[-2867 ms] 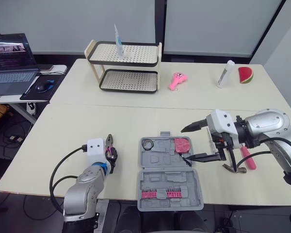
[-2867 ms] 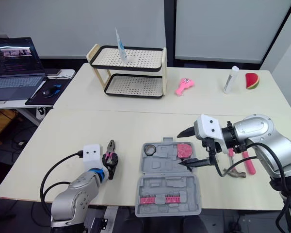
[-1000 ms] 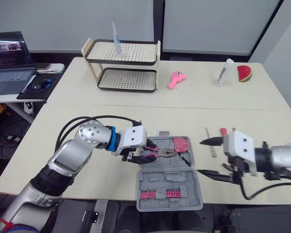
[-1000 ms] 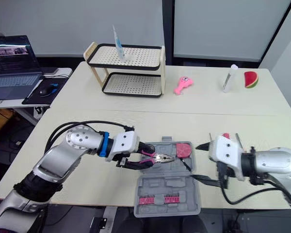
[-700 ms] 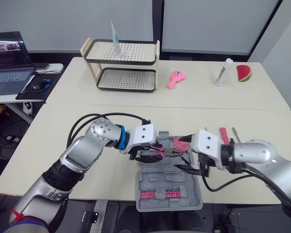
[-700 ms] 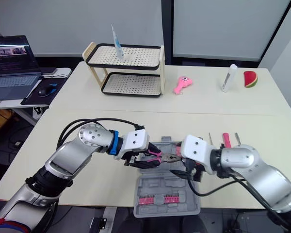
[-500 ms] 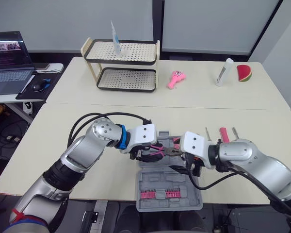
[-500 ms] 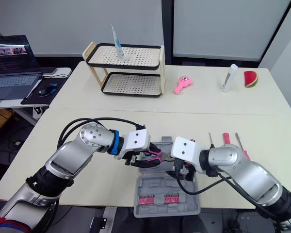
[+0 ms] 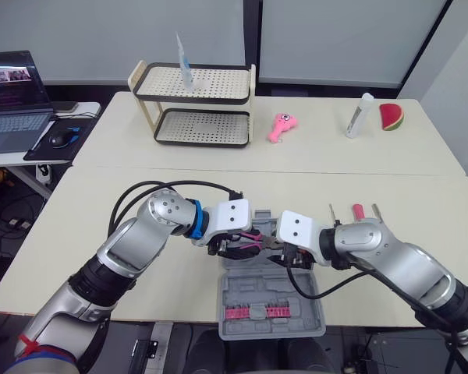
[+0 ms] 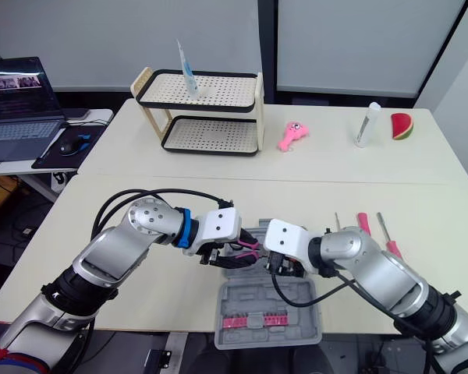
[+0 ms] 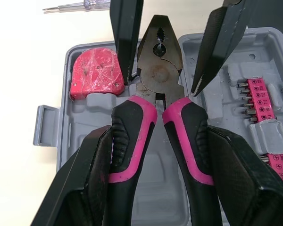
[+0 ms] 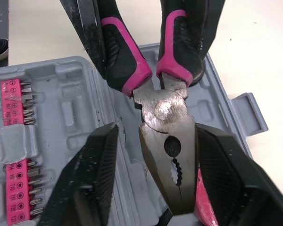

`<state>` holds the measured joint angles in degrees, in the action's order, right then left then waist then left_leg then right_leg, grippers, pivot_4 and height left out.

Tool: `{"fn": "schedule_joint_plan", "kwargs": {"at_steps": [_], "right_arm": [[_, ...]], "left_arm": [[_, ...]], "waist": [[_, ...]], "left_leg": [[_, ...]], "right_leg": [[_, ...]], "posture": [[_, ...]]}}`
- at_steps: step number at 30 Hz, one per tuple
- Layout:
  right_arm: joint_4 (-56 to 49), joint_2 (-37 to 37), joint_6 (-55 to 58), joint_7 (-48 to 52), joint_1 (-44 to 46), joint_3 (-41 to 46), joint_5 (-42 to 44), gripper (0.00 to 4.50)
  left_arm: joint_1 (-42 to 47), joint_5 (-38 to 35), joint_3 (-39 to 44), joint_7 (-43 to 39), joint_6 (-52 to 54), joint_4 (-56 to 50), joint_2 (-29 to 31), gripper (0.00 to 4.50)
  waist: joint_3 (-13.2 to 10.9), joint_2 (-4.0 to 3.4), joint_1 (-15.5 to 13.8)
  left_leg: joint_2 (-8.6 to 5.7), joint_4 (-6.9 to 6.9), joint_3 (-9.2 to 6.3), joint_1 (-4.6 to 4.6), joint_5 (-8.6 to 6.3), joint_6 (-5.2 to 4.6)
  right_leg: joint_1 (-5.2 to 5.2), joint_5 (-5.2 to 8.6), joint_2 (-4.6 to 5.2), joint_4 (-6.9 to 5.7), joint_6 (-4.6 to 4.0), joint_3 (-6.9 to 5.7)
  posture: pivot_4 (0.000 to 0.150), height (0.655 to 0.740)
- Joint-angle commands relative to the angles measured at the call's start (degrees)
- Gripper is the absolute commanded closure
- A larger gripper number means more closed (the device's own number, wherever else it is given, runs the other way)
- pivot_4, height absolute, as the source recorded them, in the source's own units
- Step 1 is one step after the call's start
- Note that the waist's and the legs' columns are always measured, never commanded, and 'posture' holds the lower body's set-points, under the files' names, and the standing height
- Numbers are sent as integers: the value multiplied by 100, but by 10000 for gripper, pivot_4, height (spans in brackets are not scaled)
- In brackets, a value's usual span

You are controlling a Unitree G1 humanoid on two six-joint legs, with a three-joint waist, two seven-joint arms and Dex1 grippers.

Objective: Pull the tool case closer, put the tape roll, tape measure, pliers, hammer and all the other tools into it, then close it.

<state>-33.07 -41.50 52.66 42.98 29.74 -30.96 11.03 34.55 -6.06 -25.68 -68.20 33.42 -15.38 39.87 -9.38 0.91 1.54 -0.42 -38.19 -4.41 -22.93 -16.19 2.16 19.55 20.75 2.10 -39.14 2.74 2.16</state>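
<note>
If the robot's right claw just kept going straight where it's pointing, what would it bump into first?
Most likely the pliers: the right claw is open around their head, so their pink handles, gripped by the left claw, would come first. Depth is hard to judge.

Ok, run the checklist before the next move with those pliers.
1. Left tool shut on the pink handles of the pliers: ok.
2. Right tool closed on the pliers head: not ok; its jaws stand open, one on either side.
3. Tool case open beneath the pliers: ok.
4. Slot for the pliers free: cannot tell, hidden under them.
5. Bit strip seated in the case: ok.
</note>
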Motion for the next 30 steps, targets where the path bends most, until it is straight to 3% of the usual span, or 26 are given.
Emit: {"fn": "schedule_joint_plan", "kwargs": {"at_steps": [1, 5, 14, 15, 19, 30], "right_arm": [[-26, 86, -176, 57, 167, -21, -149, 26443], [12, 188, -209, 93, 207, -28, -233, 31615], [33, 127, -394, 272, 177, 21, -361, 32031], [45, 103, -442, 305, 178, 36, -384, 32031], [141, -166, -705, 577, 219, 139, -443, 32031], [1049, -830, -1803, 1801, 845, -82, -982, 32032]], "left_arm": [[97, 18, -4, -14, -20, -238, 8, 18884], [55, 44, -24, -14, -15, -254, 10, 18884], [-129, -34, 41, -150, -250, -270, 133, 18885], [-146, -65, 88, -169, -324, -248, 153, 11677], [-327, -302, 540, -317, -592, -114, 446, 822], [-1618, -754, 1797, -1018, -1988, 317, 1632, 0]], "waist": [[0, 0, 2], [0, 0, 3], [0, 0, 4], [0, 0, 5], [0, -1, 8], [-2, -4, 32]], "left_leg": [[0, 0, 1, 0, 0, 0], [0, 0, 1, 0, 0, 1], [0, 0, 3, -1, 0, 0], [0, 0, 3, -1, 0, 0], [1, 0, 5, -1, 0, 1], [7, 1, 21, -3, -1, -1]], "right_leg": [[1, 0, 0, 0, 0, -1], [3, 0, 0, -1, 0, -1], [7, 0, 0, -7, 0, -1], [7, 0, 0, -7, 0, 0], [10, 0, 0, -9, 0, 0], [46, 0, 7, -45, 0, 9]], "posture": [[1500, 7290], [1500, 7290], [1500, 7290], [1500, 7290], [1500, 7290], [1500, 7290]]}}
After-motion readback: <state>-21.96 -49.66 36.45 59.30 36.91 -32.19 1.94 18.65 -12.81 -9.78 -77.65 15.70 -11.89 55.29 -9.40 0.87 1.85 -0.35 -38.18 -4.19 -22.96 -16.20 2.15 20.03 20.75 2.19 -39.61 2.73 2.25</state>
